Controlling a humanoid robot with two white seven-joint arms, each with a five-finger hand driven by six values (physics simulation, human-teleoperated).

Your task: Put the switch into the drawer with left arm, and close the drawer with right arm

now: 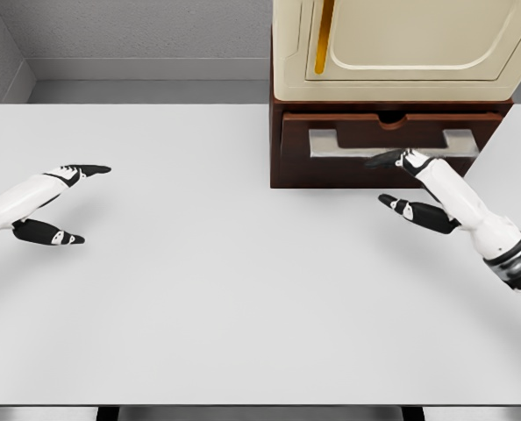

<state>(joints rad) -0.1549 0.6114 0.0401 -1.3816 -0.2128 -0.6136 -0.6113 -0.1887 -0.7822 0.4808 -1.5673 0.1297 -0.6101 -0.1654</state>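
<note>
- The right hand (411,184) sits right in front of the drawer (388,143), fingers spread and holding nothing; its upper fingertips look to be at the drawer face, just under the pale handle (389,143), though I can't say for sure they touch it.
- The left hand (60,203) hovers over the white table (243,289) far to the left, well apart from the cabinet, fingers open and empty.
- The switch is nowhere I can spot: not on the table, not in either hand. It may already be inside the drawer, but nothing here proves it.
- The drawer front looks nearly flush with the dark wooden cabinet (278,149); from this angle its inside is hidden, so I can't tell what it holds.
- A cream appliance (401,48) with an orange strip stands on top of the cabinet.
- What could go wrong: a push landing off-centre or glancing along the handle might let the fingers slip past rather than drive the drawer home.
- A push that's too hard could shove the whole cabinet back across the smooth tabletop.
- If the switch isn't in there, shutting the drawer leaves the job half done.
</note>
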